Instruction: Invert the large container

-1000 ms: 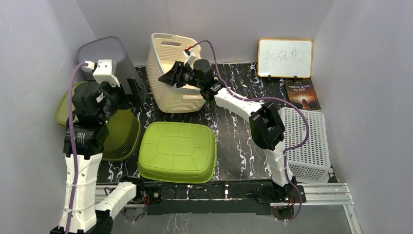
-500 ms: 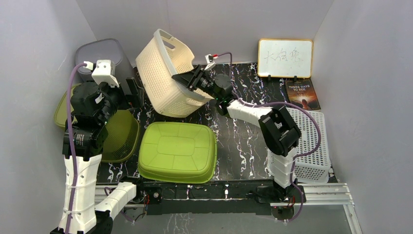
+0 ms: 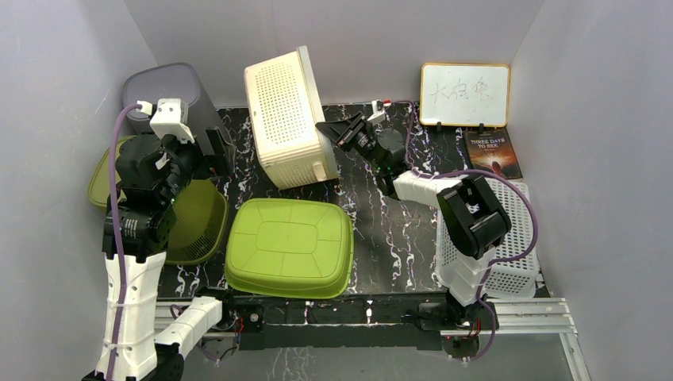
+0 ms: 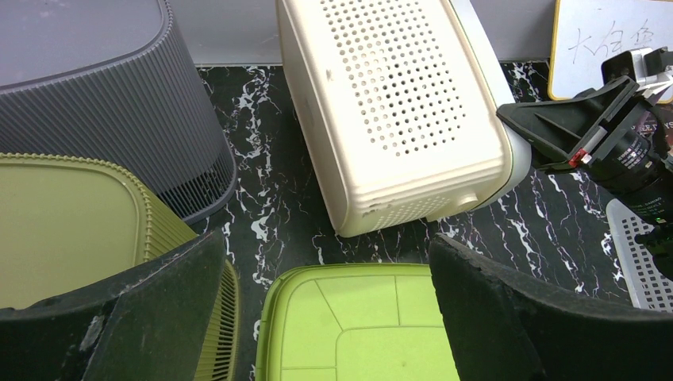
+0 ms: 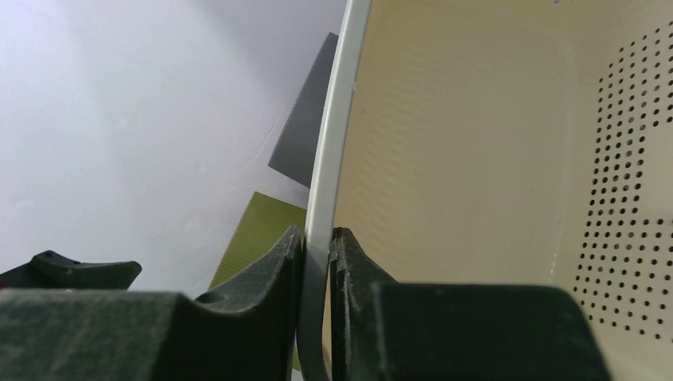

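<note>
Large container (image 3: 287, 119), cream and perforated, is at the back middle of the surface (image 3: 381, 230). It is tipped onto its side and leaning. One broad perforated face is turned up toward the overhead view, and the mouth is turned right, toward the right arm. Its low edge looks to be down on the surface, but I can't confirm contact.

Right tool (image 5: 317, 238) is just right of the container, jaws almost together, pinching the rim (image 5: 329, 119) with one finger inside the wall and one outside. The rim is thin, so that narrow gap is a real grip, not an empty close.

Left tool (image 4: 327, 246) is spread wide with nothing in it. It hangs near the grey bin (image 3: 171, 87), apart from the container, looking down at its upturned face. The right arm is the only one in contact.

Key relation: the container lies left of the right tool, long axis roughly front-to-back, gripped on its right-hand rim. My read is about halfway over. To finish, the mouth needs roughly a quarter turn to face the surface, pivoting about that long axis.

Green tub (image 3: 290, 246) sits just in front, near the container's low corner. It will likely be tight if the container comes down forward.
</note>
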Robot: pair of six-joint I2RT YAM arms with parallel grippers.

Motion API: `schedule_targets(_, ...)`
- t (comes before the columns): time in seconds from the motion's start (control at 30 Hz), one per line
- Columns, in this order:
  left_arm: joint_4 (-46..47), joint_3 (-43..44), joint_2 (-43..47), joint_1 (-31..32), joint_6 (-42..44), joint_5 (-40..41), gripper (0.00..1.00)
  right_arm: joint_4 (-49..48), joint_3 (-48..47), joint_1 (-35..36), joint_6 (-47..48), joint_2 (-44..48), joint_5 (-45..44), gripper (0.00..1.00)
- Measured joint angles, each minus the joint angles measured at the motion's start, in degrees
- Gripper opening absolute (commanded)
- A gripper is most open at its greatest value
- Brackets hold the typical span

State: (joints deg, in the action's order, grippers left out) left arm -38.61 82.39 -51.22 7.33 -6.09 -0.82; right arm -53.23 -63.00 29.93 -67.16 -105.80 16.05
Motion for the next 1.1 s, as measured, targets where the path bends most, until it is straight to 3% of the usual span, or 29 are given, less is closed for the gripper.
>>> schedule_targets(0.13, 0.0, -0.1, 0.0, 0.0, -0.1, 0.0, 0.98, 0.2, 1.0, -1.0, 0.7, 0.0, 1.3, 0.41)
schedule_targets(0.27, 0.1, -0.8, 0.0, 0.0, -0.2, 0.0, 0.98, 1.0, 1.0, -1.1, 2.7, 0.1, 4.4, 0.53)
schedule_targets(0.8, 0.9, -1.9, -0.1, 0.0, -1.0, -0.3, 0.98, 9.6, -6.7, -2.3, 6.0, -0.1, 12.8, 0.54)
schedule_targets(1.1, 0.9, -2.1, -0.1, 0.0, -1.0, -0.6, 0.98, 10.7, -9.3, -2.3, 5.9, -2.6, 14.4, 0.39)
